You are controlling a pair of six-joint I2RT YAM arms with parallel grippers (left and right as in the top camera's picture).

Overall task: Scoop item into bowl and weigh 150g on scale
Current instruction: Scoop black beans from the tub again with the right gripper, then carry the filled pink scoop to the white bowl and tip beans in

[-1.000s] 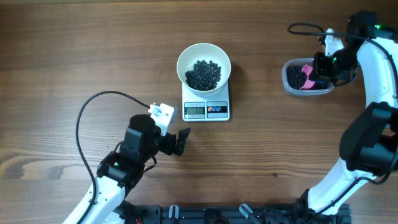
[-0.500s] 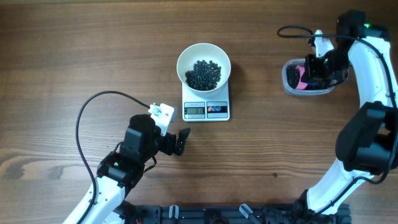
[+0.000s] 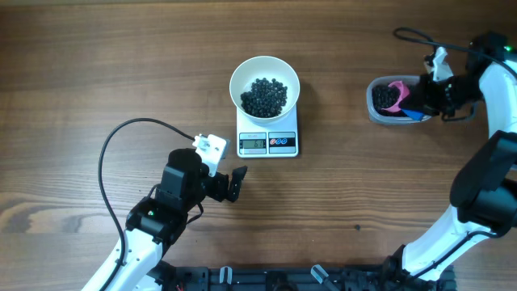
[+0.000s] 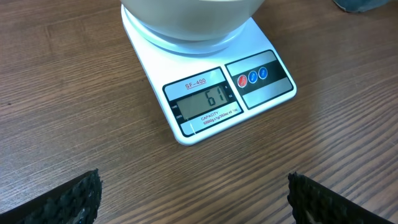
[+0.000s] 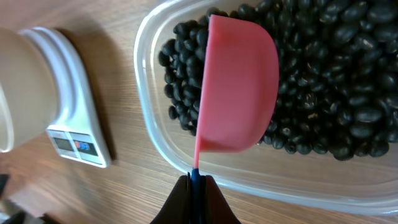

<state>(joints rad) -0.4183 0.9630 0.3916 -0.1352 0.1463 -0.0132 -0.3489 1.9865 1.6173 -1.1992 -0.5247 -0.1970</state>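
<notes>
Part-way stage: the bowl (image 3: 265, 58) on the scale (image 4: 211, 93), just ahead of the released left hand (image 3: 234, 184), held beans (image 3: 264, 97), the display (image 4: 202, 101) reading 61, short of target; the right hand (image 5: 196, 186), clenched on the pink scoop (image 5: 239, 87), held it over the tub (image 5: 155, 124) of beans.

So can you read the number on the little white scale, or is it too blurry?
Left wrist view: sharp, the small white square kitchen scale shows 61. Overhead view: its display is too small to read. Right wrist view: the scale sits far off and soft, digits unreadable; the pink plastic scoop up close is clear.
</notes>
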